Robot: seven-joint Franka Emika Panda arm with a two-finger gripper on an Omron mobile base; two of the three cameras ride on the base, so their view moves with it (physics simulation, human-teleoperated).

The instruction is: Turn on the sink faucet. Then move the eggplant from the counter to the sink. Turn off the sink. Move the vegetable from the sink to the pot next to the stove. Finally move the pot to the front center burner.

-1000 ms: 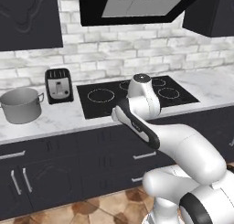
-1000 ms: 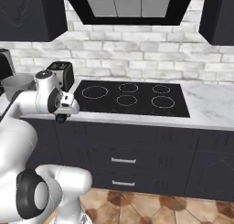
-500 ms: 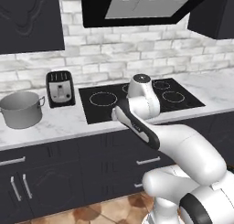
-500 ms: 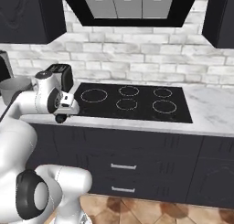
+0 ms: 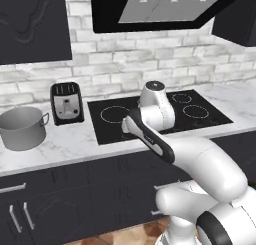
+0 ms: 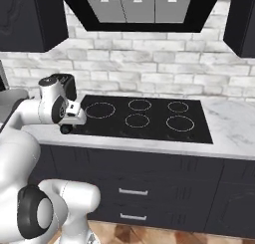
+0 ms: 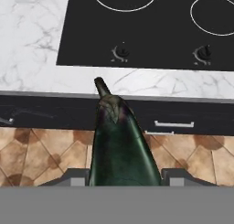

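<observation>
While base drove, stove (image 5: 155, 114) shifted right, pot (image 5: 21, 127) nearer

No words, numbers, labels or brand marks can be read anywhere; the stove (image 6: 144, 116) carries only thin white burner rings and control knobs, and the toaster (image 5: 67, 102) is plain.
</observation>
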